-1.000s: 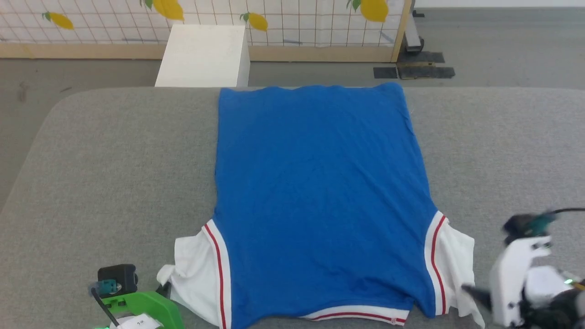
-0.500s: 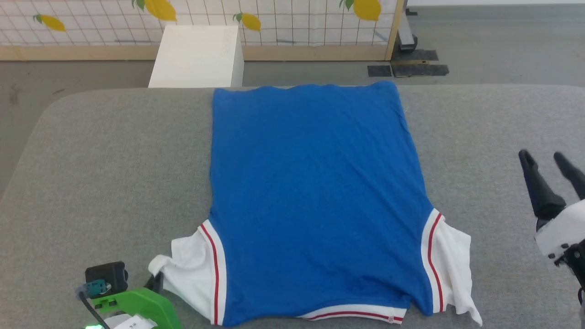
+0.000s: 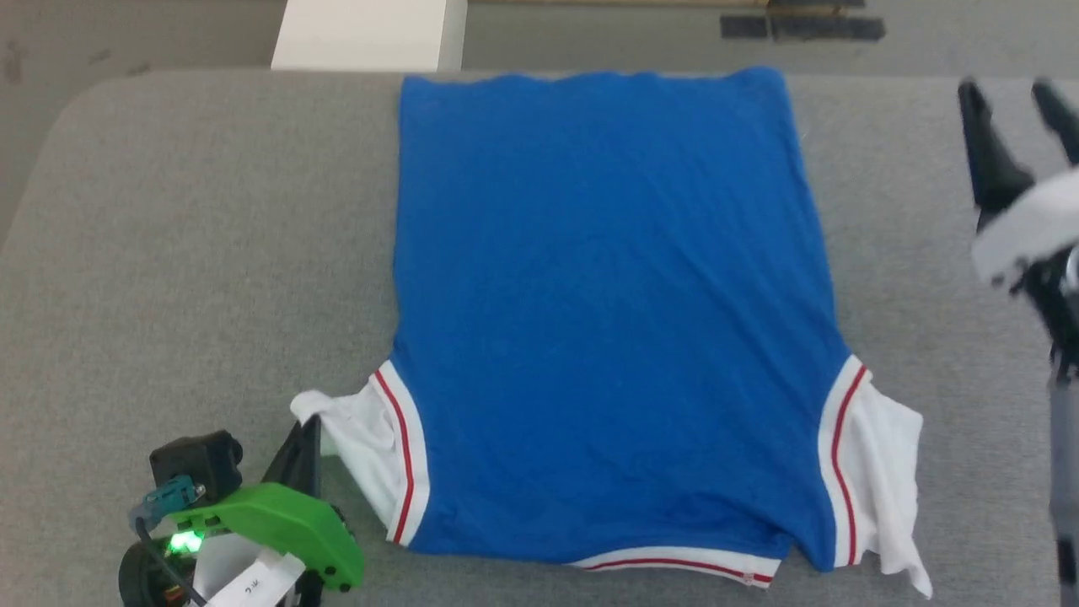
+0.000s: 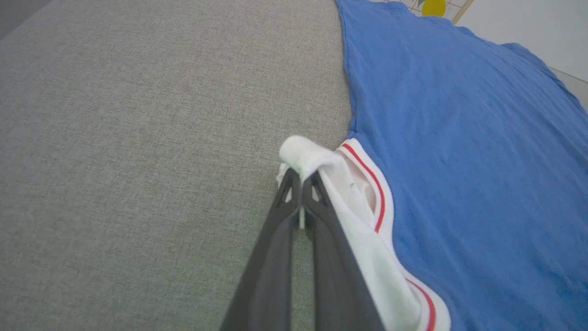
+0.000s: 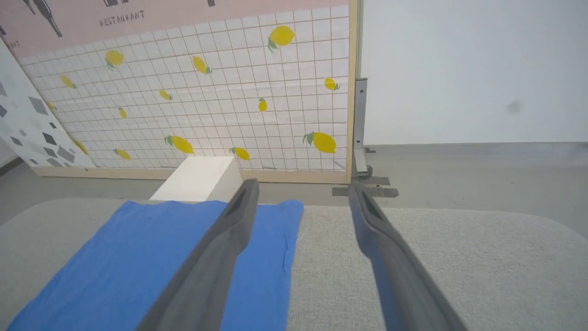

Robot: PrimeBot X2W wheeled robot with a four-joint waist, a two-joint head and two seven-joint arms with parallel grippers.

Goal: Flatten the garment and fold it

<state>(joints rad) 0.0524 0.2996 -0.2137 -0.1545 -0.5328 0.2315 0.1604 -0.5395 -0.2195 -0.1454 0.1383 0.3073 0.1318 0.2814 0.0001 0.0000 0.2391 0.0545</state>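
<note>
Your left gripper was clenched on the garment at its near-left white sleeve corner. The garment lay spread flat, blue side up, mid-table, sleeves nearest you. Your right gripper hung released, jaws wide, right of the garment's far corner, grasping nothing.

White box, perhaps; lemon-print screen

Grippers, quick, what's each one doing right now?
Left gripper: closed, holding the garment by its white sleeve.
Right gripper: open, holding nothing.
</note>
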